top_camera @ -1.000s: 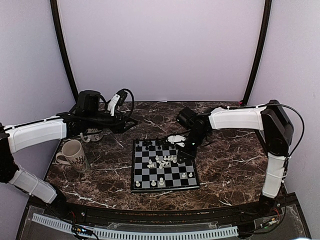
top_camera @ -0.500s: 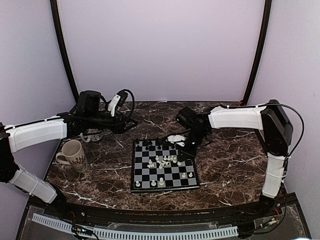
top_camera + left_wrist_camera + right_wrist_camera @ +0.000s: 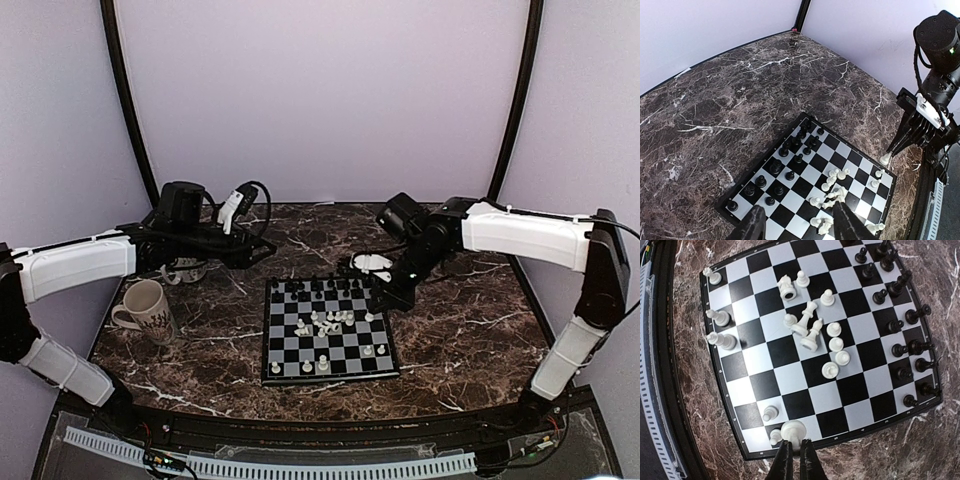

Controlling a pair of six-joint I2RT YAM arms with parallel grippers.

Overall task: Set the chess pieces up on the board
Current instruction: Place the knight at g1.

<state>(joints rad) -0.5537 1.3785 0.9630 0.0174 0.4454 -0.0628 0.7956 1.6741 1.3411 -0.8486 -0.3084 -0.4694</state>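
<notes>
The board point(image 3: 283, 345) lies mid-table and also shows in the left wrist view point(image 3: 805, 190) and the right wrist view point(image 3: 790, 375). Black chess pieces point(image 3: 318, 290) stand in its far rows. White pieces point(image 3: 326, 322) are clumped mid-board, some toppled point(image 3: 807, 332), and a few stand in the near rows point(image 3: 307, 367). My right gripper point(image 3: 795, 444) is shut on a white pawn point(image 3: 792, 431) over the board's right edge, as the top view shows point(image 3: 376, 308). My left gripper point(image 3: 800, 225) is open and empty, raised over the table left of the board point(image 3: 262, 248).
A patterned mug point(image 3: 148, 308) stands at the left of the marble table. A second cup point(image 3: 186, 270) sits under my left arm. Curved black poles and white walls close in the back and sides.
My right arm has swung out to the right and its gripper now stands at the board's right edge with a white pawn. The left arm has barely moved.
</notes>
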